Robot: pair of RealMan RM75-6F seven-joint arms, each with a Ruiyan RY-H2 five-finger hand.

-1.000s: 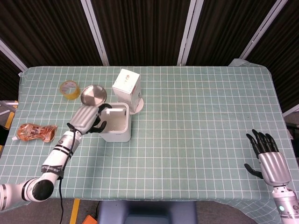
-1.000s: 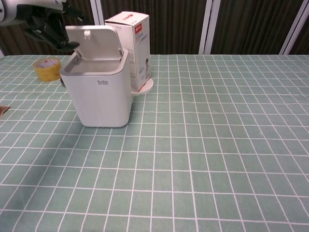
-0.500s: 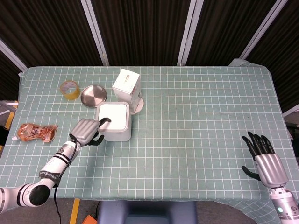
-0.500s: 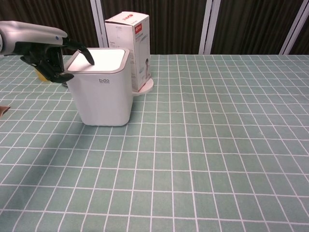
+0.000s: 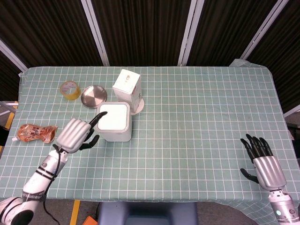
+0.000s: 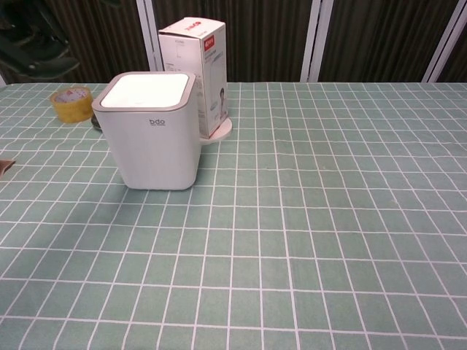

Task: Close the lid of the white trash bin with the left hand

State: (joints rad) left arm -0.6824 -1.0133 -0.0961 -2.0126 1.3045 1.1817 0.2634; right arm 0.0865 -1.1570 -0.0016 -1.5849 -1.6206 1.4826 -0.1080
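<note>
The white trash bin (image 5: 115,123) stands left of the table's middle with its lid (image 5: 114,116) flat and closed; the chest view shows the same bin (image 6: 152,135) with the lid (image 6: 147,90) level on top. My left hand (image 5: 74,134) hovers to the bin's left, holding nothing, fingers apart, one finger pointing at the lid's far-left corner. Whether it touches is unclear from the head view. In the chest view only dark fingers (image 6: 33,47) show at the top left, away from the bin. My right hand (image 5: 263,161) is at the table's front right, fingers spread and holding nothing.
A white and red box (image 5: 127,86) stands on a round white base right behind the bin. A metal dish (image 5: 93,95) and a yellow tape roll (image 5: 70,90) lie at the back left. An orange packet (image 5: 36,132) lies by the left edge.
The lid has gone from raised to flat and closed. My left hand has then drawn back to the left and off the bin. The right hand has sunk slightly towards the front edge.
</note>
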